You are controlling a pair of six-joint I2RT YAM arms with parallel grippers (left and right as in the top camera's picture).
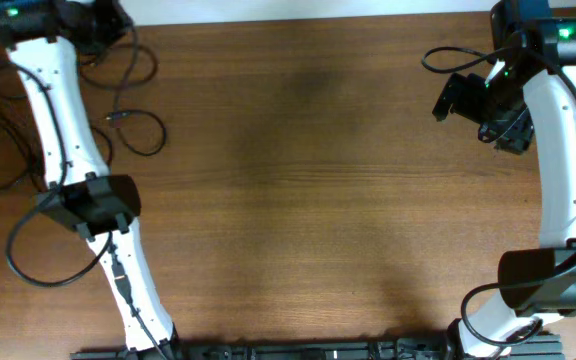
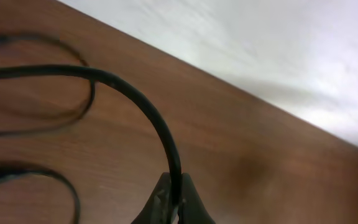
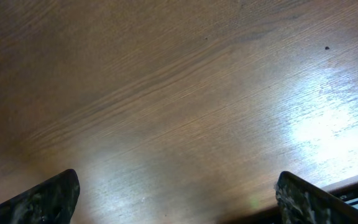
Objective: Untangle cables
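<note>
You see the cables (image 1: 158,133) at ten o'clock in the overhead view: thin black cords in loose, overlapping loops, one small plug (image 1: 118,117) showing. One cord (image 2: 148,109) arcs upward, pinched by the left gripper (image 2: 174,208).

White tubular left arm (image 1: 56,110) at nine o'clock, matching white right arm (image 1: 568,150) at three o'clock, boxy black joint housings (image 1: 93,200) at the elbows, green lights (image 1: 10,12) at eleven and one o'clock, thick black wires (image 1: 10,250) looping alongside, dark mottled right fingertips (image 3: 48,196)
</note>
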